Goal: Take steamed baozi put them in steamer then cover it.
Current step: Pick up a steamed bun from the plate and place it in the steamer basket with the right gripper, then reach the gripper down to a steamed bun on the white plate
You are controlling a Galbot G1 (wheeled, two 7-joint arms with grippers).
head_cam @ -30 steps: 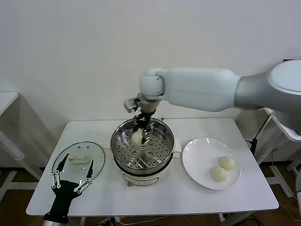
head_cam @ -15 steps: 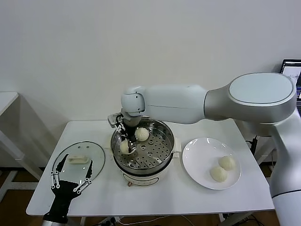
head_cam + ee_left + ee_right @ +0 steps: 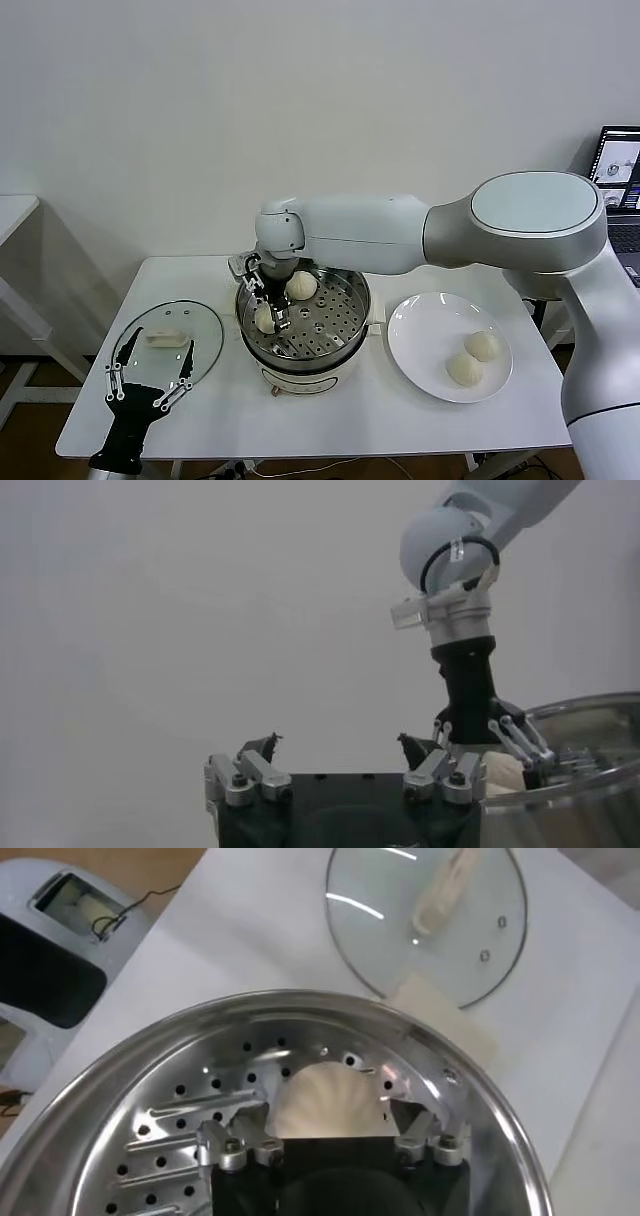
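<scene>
The steamer (image 3: 345,330) stands mid-table with two steamed baozi on its perforated tray: one at the back (image 3: 301,285), one at the left side (image 3: 264,320). My right gripper (image 3: 267,310) reaches down into the pot and stands open, a finger on either side of the left baozi (image 3: 325,1093); the right wrist view shows the right gripper (image 3: 325,1116) spread wider than the bun. Two more baozi (image 3: 482,346) (image 3: 464,369) lie on the white plate (image 3: 420,330). The cover (image 3: 150,360) lies flat on the table to the left. My left gripper (image 3: 150,385) waits open near it.
The cover's white handle (image 3: 165,339) faces up. In the left wrist view the left gripper (image 3: 340,750) holds nothing, with the steamer's rim (image 3: 590,708) and the right gripper (image 3: 490,730) beyond it. A laptop (image 3: 620,165) sits at the far right.
My right arm swung leftward and down inside the steamer with a baozi, and its jaws have opened around the bun on the tray. The left arm has not moved.
</scene>
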